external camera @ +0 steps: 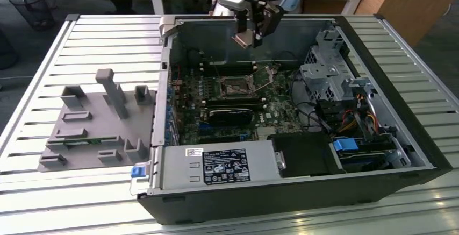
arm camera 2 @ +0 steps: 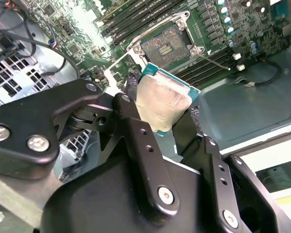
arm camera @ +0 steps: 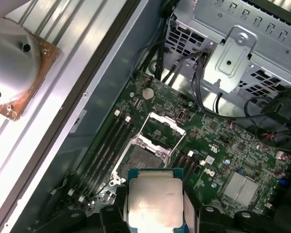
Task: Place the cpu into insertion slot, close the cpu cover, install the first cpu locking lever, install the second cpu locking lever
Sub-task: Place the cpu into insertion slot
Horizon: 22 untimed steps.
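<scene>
Closest to the lens in the second wrist view: black fingers (arm camera 2: 136, 133) of the gripper (arm camera 2: 161, 108), drawn in narrow and clamped on the cpu (arm camera 2: 160, 99) by two opposite edges. Holds the chip in the air, dull silver top toward the camera, green rim showing. Hangs above the motherboard (arm camera: 216, 145), clear of the insertion slot (arm camera: 140, 160). Leaves the slot bare, dark pin field exposed, cpu cover (arm camera: 161, 127) tipped up along one side. Hovers, in the exterior view, over the far half of the open computer case (external camera: 287, 194), lying on a slatted table (external camera: 86, 203) next to a grey fixture (external camera: 93, 122).
</scene>
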Motion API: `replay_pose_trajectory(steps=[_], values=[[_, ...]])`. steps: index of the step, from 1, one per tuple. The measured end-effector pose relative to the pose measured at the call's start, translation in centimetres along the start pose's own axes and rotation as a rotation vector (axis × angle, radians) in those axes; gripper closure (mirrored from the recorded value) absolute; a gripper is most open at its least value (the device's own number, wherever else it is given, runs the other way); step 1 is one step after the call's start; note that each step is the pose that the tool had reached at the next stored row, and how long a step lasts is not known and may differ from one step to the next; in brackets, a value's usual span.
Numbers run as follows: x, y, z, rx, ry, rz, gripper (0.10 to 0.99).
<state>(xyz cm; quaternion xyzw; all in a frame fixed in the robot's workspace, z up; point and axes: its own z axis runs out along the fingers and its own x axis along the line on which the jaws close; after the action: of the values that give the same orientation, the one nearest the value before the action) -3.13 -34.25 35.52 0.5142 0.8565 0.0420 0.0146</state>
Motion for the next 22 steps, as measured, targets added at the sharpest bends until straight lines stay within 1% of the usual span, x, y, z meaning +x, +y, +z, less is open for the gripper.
replay_pose_trajectory(steps=[22], values=[[0.24,0.1,0.38,-0.004,-0.0182,0.209,0.545]])
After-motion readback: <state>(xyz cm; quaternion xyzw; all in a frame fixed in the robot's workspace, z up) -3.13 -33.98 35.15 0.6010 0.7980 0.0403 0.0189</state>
